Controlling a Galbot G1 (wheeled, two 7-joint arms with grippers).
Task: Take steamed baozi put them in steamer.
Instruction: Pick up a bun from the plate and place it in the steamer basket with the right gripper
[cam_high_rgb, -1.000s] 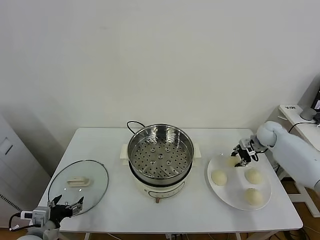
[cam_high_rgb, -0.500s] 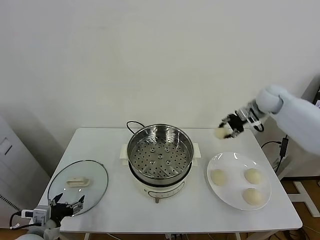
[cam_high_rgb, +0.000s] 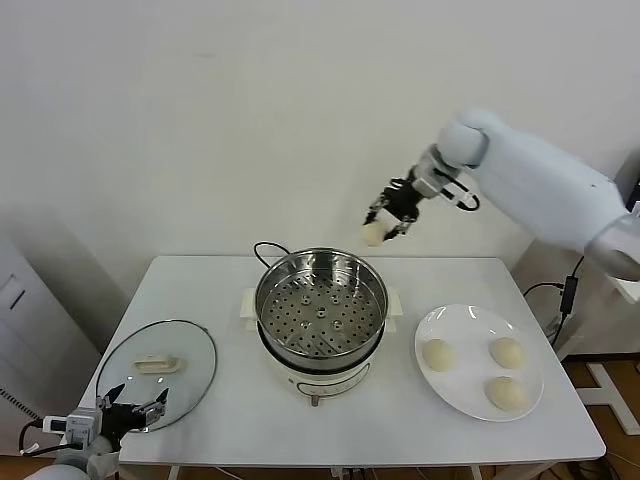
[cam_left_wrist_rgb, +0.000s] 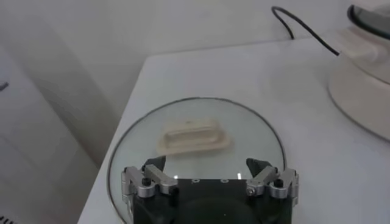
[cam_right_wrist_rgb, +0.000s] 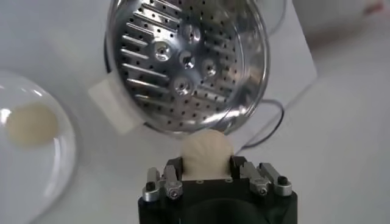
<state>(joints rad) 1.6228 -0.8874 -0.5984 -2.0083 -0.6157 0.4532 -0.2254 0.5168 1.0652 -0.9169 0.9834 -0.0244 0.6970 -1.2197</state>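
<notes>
White table (cam_high_rgb: 200, 300) holds one steamer (cam_high_rgb: 320, 305), three plated baozi (cam_high_rgb: 438, 354); right gripper (cam_high_rgb: 386, 222) fingers clamp a fourth.

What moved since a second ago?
The right gripper lifted one baozi off the plate and carried it up and toward the steamer. Three baozi, the lid and the left gripper stayed put.
</notes>
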